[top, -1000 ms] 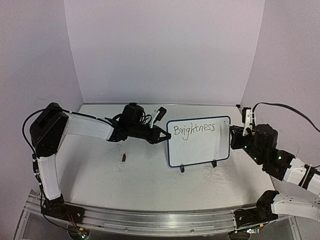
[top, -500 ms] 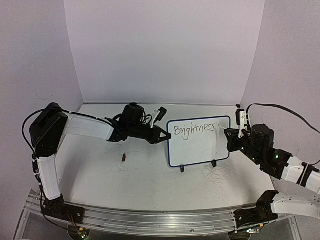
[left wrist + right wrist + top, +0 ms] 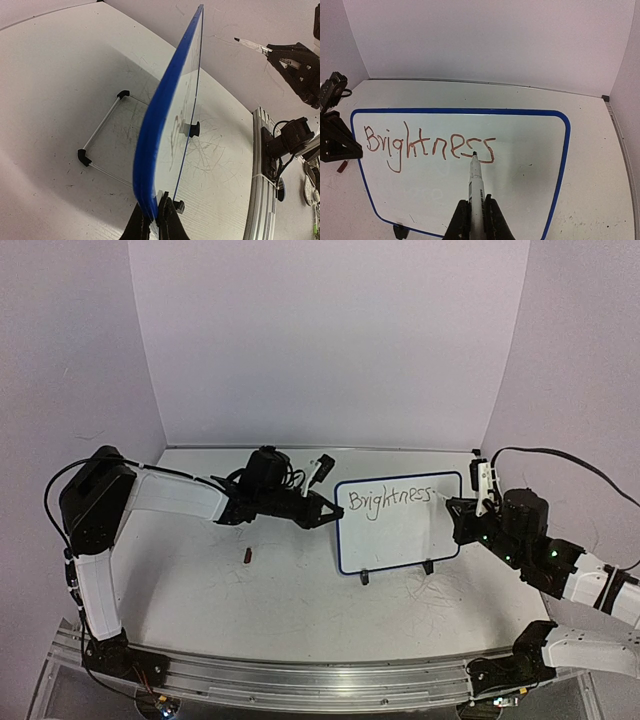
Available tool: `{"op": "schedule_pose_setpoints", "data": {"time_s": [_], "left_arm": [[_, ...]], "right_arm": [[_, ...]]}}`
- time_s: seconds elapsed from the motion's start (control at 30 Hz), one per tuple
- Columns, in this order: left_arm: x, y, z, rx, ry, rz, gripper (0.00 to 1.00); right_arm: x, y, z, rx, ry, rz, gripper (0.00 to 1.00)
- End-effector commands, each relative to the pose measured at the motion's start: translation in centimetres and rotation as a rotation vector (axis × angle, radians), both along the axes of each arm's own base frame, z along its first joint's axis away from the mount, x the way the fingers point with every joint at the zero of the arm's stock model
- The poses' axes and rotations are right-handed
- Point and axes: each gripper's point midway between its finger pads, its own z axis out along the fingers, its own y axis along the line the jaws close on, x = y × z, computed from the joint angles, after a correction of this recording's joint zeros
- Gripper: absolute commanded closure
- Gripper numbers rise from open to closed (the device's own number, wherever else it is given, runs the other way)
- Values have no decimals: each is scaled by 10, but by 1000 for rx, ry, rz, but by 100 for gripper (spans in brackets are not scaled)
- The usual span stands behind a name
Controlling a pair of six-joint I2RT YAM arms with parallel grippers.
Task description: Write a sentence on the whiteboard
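Whiteboard point(image 3: 398, 523) is stood upright centre-right on surface point(image 3: 200, 600), left edge pinched in left pincer point(image 3: 156, 214). Marker point(image 3: 475, 175) is clamped in right pincer point(image 3: 476, 210), tip at last s, not touching. Of sentence point(image 3: 427, 145) only "Brightness" is written; rest is left

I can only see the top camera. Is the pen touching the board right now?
Observer: It seems not. The left wrist camera looks along the whiteboard edge-on, and a gap shows between it and the marker tip.
Kid: Where is the tip pointing?
Observer: In the right wrist camera, it sits at the foot of the last two letters of the sentence.
Kid: Is the other arm holding the board?
Observer: Yes. The left tool pinches the edge of the blue frame between its fingers.
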Motion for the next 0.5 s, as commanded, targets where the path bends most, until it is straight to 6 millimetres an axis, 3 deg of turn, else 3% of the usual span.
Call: {"op": "schedule_pose_setpoints", "data": {"time_s": [0.0,0.47], "left_arm": [[12,17,-29,130,-8,98,100],[9,16,-33,143,-17,93,100]], "right_arm": [[1,9,4,14,-19,46,100],[-7,53,3,118,42,210,100]]}}
